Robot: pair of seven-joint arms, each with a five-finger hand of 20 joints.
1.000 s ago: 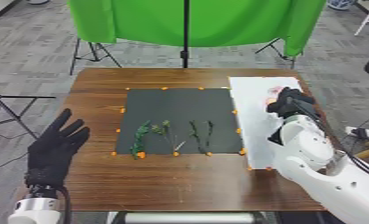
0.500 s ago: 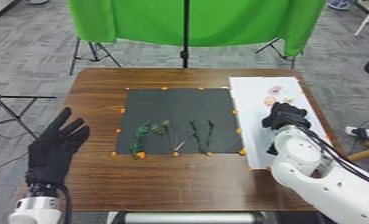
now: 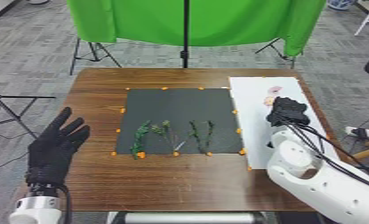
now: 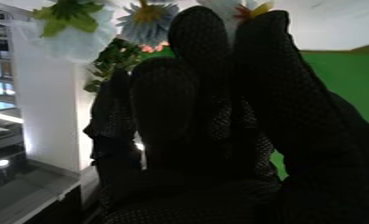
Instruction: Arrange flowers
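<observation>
In the head view, the left robot hand (image 3: 52,155) is held with fingers spread at the tabletop's (image 3: 189,182) left edge, green stems (image 3: 139,137) are laid on the dark mat (image 3: 176,105), and the right robot hand (image 3: 288,111) is held over the white sheet (image 3: 250,97), near a pink flower (image 3: 275,90). In the right wrist view, the right robot hand's (image 4: 207,185) fingers are seen extended and close together, with a white flower (image 4: 76,40) and a blue-grey flower (image 4: 148,29) seen near the fingertips.

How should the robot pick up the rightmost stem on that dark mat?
I'd pinch the rightmost stem near its middle, with the right hand coming from above and slightly from the right. It is thin and lies lengthwise away from the robot, so a grip across it should suit; the neighbouring stem close on its left probably leaves less room there.
</observation>
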